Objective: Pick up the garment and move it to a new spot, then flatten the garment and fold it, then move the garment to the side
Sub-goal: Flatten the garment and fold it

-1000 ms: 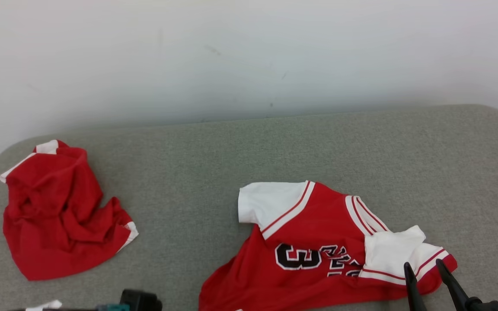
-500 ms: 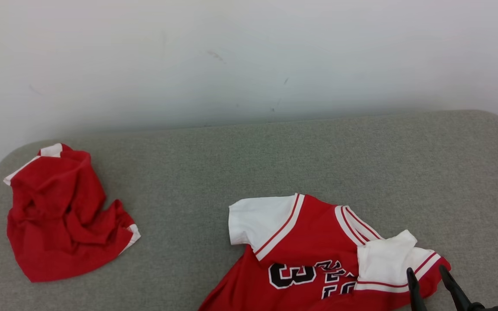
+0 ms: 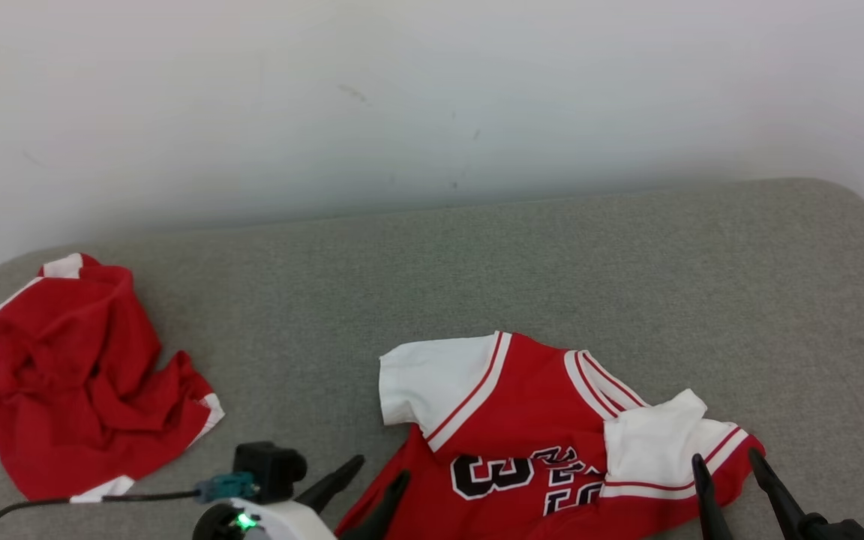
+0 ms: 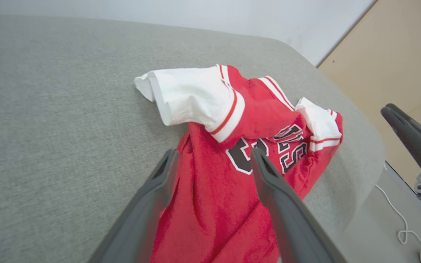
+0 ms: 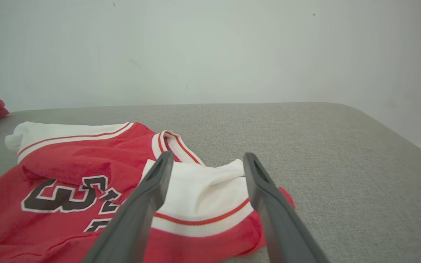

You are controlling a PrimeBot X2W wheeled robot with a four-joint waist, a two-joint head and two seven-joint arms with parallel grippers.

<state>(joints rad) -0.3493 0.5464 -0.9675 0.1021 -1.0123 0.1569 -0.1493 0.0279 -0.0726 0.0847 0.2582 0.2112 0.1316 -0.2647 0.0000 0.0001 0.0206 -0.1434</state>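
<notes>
The left pincer (image 3: 382,466) has been brought beside the jersey (image 3: 544,405), spread wide, empty; the right pincer (image 3: 725,455) is held likewise at the folded sleeve (image 3: 649,446). The jersey is laid on the worktop (image 3: 477,262); flattening is judged next.

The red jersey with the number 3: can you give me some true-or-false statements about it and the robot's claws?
1. The jersey lies on the grey cushion. True.
2. Both claws are clamped shut on it. False: the left claw and right claw both stand open, holding nothing.
3. A crumpled red garment lies apart from it, on the robot's left. True.
4. The jersey is neatly folded. False: it lies rumpled, one white sleeve flopped over its lettering.
</notes>
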